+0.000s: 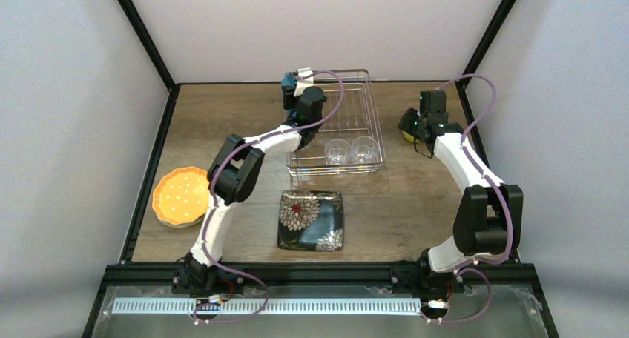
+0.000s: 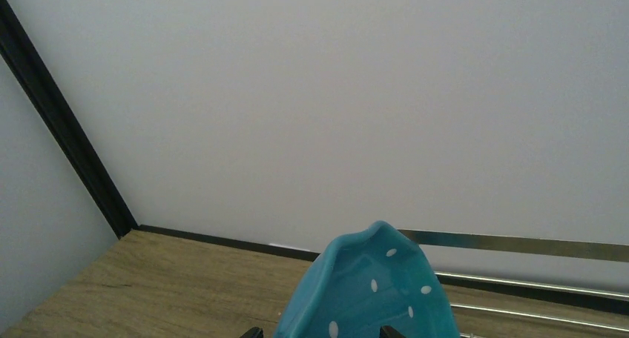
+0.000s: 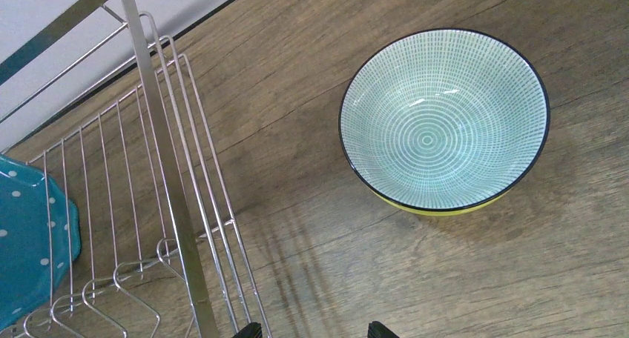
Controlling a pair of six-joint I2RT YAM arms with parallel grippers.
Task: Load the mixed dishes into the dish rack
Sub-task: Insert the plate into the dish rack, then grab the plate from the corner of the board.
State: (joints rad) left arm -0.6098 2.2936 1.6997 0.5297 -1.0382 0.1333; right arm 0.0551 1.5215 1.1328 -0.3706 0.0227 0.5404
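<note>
Left gripper [image 2: 319,333]: jaws apart, straddling the blue dotted plate [image 2: 371,293], which stands on edge at the dish rack's [image 1: 356,104] 11 o'clock corner. Right gripper [image 3: 311,330]: jaws apart, empty, near the bowl [image 3: 443,119] on the table at the rack's 3 o'clock. Glass cups [image 1: 338,151] sit at the rack's 6 o'clock end.

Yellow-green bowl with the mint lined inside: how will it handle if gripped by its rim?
The round yellow-green bowl looks glazed, so probably stiff but slick; a rim grip may slip. Sitting upright on the wooden table, it should slide rather than tip. Likely ceramic: it could chip against the silver wire rack.
</note>
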